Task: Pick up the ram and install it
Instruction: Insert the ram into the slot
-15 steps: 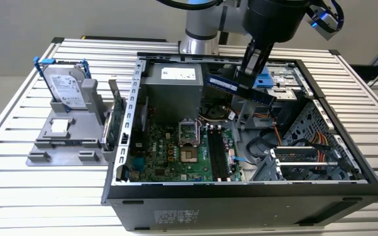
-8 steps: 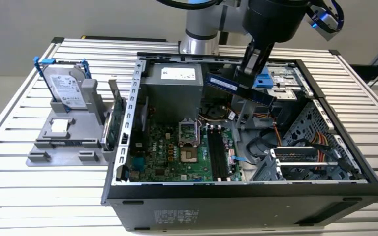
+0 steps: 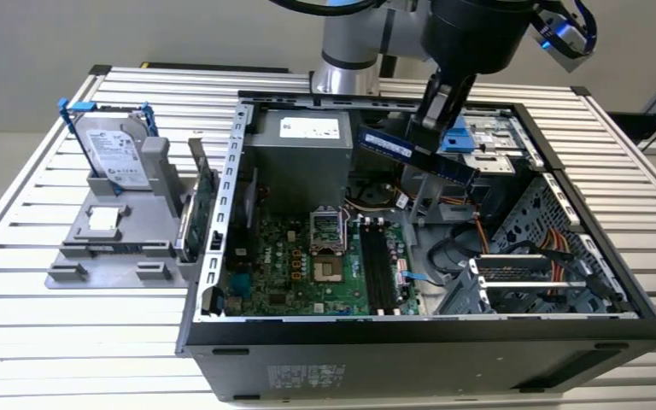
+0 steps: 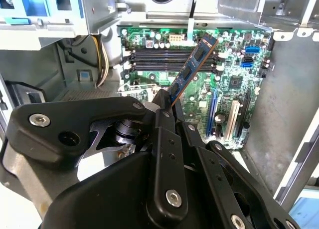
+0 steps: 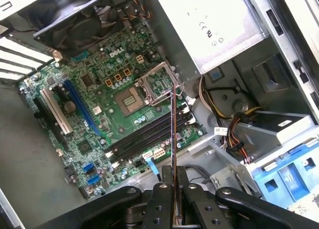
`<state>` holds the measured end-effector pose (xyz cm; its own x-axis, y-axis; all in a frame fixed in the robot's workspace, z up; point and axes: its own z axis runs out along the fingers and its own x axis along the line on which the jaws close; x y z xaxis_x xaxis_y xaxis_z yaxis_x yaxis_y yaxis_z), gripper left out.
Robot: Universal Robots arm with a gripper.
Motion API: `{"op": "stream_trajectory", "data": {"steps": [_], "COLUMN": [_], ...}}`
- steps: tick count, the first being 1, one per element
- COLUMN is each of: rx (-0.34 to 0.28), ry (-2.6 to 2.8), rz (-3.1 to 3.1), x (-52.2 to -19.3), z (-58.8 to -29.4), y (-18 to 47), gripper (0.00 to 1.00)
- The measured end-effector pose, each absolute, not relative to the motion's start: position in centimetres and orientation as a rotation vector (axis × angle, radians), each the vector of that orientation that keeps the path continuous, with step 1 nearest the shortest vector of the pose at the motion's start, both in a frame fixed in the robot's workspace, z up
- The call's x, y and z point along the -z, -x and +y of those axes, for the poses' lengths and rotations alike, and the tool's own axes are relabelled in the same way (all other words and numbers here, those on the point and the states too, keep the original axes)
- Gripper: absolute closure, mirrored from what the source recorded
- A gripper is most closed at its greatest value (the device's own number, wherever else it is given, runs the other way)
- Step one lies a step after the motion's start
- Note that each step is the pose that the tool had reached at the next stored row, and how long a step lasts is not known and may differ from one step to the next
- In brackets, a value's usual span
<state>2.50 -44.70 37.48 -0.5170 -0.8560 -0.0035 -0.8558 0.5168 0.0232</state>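
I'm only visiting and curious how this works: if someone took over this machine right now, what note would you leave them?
Gripper: shut on the ram, holding it in the air above the open computer case.
Ram: tilted, beside the power supply. In the second wrist view it points towards the memory slots.
Done: the ram is picked up and is over the case.
Left: the ram is not in a slot yet, and the slots look empty.
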Motion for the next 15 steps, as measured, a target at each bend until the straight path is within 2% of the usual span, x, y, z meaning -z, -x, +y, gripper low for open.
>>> {"op": "stream_trajectory", "data": {"steps": [15], "rx": [0.035], "ry": [-1.486], "rz": [-2.759], "x": [-37.48], "z": [-44.70], "y": [-2.50], "gripper": [1.00]}}
